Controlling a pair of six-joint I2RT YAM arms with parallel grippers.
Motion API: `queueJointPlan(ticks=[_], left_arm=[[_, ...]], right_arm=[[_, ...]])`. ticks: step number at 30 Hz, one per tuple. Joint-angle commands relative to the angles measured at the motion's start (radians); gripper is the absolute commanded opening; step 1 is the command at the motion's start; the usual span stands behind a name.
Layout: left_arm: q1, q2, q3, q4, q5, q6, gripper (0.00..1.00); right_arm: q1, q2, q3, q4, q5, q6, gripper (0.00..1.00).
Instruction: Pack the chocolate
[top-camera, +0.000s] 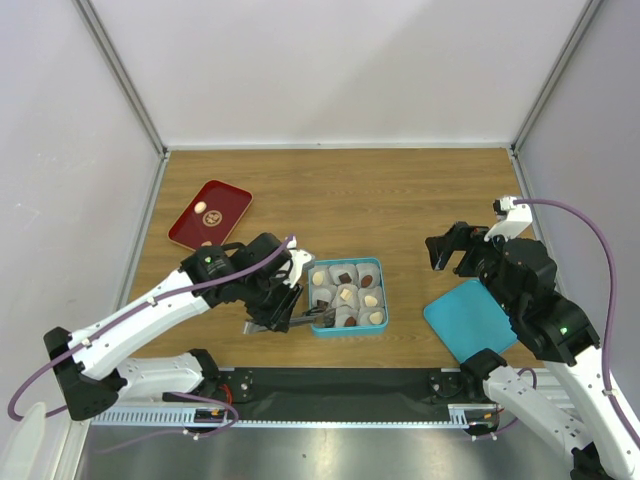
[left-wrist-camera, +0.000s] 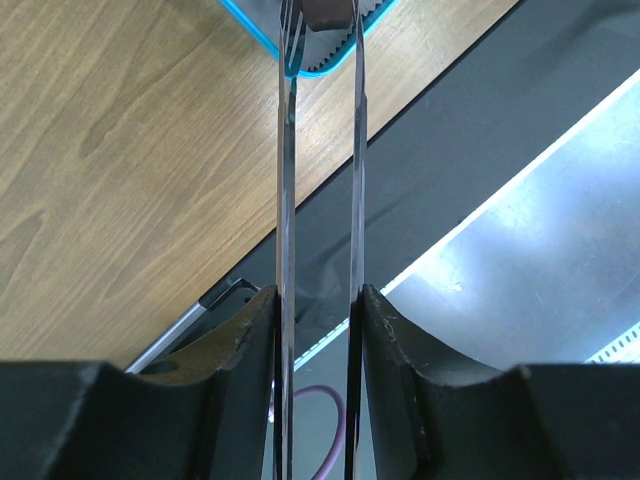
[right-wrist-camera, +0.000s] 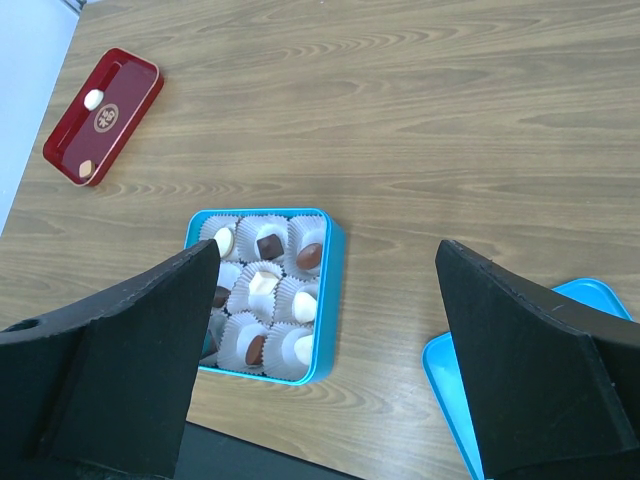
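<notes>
**Left tool on the tongs at the tin, right tool hanging wide open**

The left tool (left-wrist-camera: 318, 300) has its fingers pressed in on a pair of thin metal tongs (left-wrist-camera: 285, 150). It squeezes the two blades from the outside, so the jaws are mostly closed with only the tongs between them. Way out at the tong tips there's a dark brown piece (left-wrist-camera: 328, 12) sitting between the blades, right at the edge of the blue tin (top-camera: 385, 298). I honestly can't tell whether the tips are actually gripping it or it's just sitting there. From the top view, the tips are down at the tin's near-left corner.

Most of the chocolate (right-wrist-camera: 262, 284) is already in the tin, sitting in white crinkled paper cups (right-wrist-camera: 238, 335) laid out three by three. It's a mix of dark, reddish brown and cream pieces. Two more are on the red tray (right-wrist-camera: 120, 75) over on the far-left part of the wooden surface (top-camera: 400, 190). One is a white one (right-wrist-camera: 93, 98) at the tray's far end and the other a tan one (right-wrist-camera: 87, 169) at the near end.

The right tool (top-camera: 450, 252) has its jaws spread about as wide as they go, with nothing in them, and it sits up above the surface to the right of the tin. A blue lid (top-camera: 470, 320) lies flat by the right arm, apart from the tin.
</notes>
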Motion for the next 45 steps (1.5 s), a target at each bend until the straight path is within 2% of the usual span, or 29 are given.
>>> queueJointPlan(ticks=[1, 9, 14, 18, 21, 22, 28, 31, 35, 45], left_arm=[[-0.01, -0.007, 0.022, -0.004, -0.012, -0.021, 0.42], [-0.01, -0.008, 0.076, -0.036, -0.089, -0.034, 0.41], [-0.009, -0.013, 0.206, -0.05, -0.157, -0.067, 0.43], [-0.001, 0.004, 0.31, -0.04, -0.29, -0.098, 0.46], [0.086, 0.041, 0.352, 0.008, -0.308, -0.096, 0.46], [0.145, 0.049, 0.356, 0.029, -0.302, -0.092, 0.46], [0.377, 0.11, 0.292, 0.236, -0.351, -0.101, 0.49], [0.442, 0.151, 0.212, 0.385, -0.377, -0.11, 0.49], [0.46, 0.249, 0.143, 0.551, -0.365, -0.118, 0.47], [0.46, 0.527, 0.09, 0.645, -0.43, -0.178, 0.46]], right_arm=[[-0.004, -0.01, -0.004, 0.03, 0.008, -0.005, 0.96], [-0.004, -0.007, -0.004, 0.033, 0.007, -0.003, 0.96], [-0.004, 0.001, 0.014, 0.029, 0.005, -0.006, 0.96], [-0.004, 0.013, 0.031, 0.016, 0.002, -0.011, 0.96], [-0.004, 0.023, 0.033, 0.01, -0.01, 0.0, 0.96], [-0.004, 0.024, 0.034, 0.009, -0.015, 0.001, 0.96], [-0.004, 0.013, 0.036, -0.007, -0.021, 0.012, 0.96], [-0.002, 0.01, 0.033, -0.017, -0.021, 0.011, 0.96], [-0.002, 0.009, 0.034, -0.022, -0.021, 0.009, 0.96], [-0.004, 0.027, 0.004, -0.025, -0.012, 0.009, 0.96]])
